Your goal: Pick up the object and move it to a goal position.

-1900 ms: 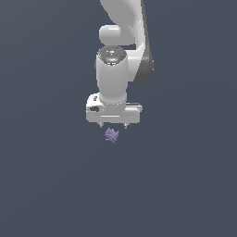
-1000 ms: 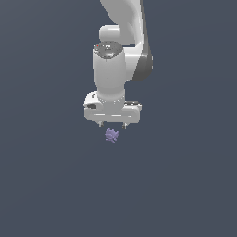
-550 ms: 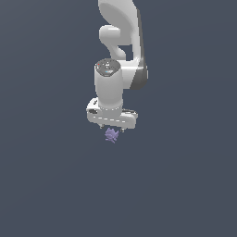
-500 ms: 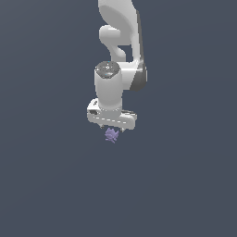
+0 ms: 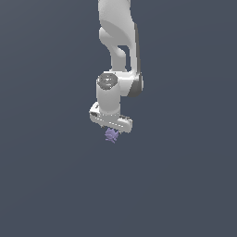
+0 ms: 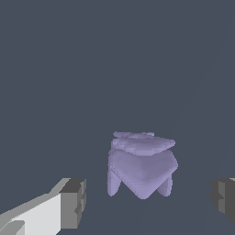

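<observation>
Arm swung lower since earlier frame, gripper (image 5: 111,131) now tilted right over purple object (image 5: 111,134); fingers (image 6: 73,203) spread wide either side, not touching.

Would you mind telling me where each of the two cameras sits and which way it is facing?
Exterior view: off the arm, some way back, facing the white arm, its gripper and the purple object just beneath it.
Wrist view: on the wrist, looking along the gripper at the object; one grey fingertip shows on each side, both clear of it.
Shared: the object and the gripper.
</observation>
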You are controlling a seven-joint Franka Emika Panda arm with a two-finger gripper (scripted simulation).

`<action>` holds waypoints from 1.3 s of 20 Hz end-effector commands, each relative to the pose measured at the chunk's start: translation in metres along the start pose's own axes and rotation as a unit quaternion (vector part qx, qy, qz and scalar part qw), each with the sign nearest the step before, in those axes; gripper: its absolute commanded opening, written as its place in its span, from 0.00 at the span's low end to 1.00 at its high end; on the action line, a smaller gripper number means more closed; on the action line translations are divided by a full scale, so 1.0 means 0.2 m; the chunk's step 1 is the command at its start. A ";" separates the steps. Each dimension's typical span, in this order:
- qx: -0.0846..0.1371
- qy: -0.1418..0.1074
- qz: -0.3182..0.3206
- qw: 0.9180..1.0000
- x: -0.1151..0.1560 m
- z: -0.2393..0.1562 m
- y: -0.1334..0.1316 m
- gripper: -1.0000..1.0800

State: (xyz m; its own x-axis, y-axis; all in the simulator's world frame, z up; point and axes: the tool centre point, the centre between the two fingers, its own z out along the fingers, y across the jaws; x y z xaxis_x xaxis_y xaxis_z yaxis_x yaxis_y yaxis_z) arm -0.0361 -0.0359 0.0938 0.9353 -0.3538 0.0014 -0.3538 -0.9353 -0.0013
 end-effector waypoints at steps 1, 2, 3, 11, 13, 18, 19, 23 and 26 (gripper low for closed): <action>-0.001 -0.001 0.006 1.000 -0.01 0.02 0.01 0.96; -0.001 -0.001 0.007 1.000 -0.01 0.02 0.01 0.96; -0.001 -0.001 0.004 1.000 -0.01 0.01 0.01 0.96; -0.001 -0.001 0.005 1.000 -0.01 0.12 0.01 0.96; -0.001 -0.001 0.006 1.000 -0.02 0.18 0.01 0.96; -0.001 -0.001 0.007 1.000 -0.02 0.26 0.01 0.96; -0.001 -0.001 0.007 1.000 -0.01 0.27 0.01 0.96; -0.001 -0.001 0.007 1.000 -0.01 0.27 0.01 0.00; -0.001 -0.001 0.007 1.000 -0.01 0.27 0.01 0.00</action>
State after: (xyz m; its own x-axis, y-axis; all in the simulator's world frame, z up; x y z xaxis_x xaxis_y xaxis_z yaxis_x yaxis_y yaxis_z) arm -0.0385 -0.0366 0.0407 0.9304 -0.3665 0.0017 -0.3665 -0.9304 -0.0005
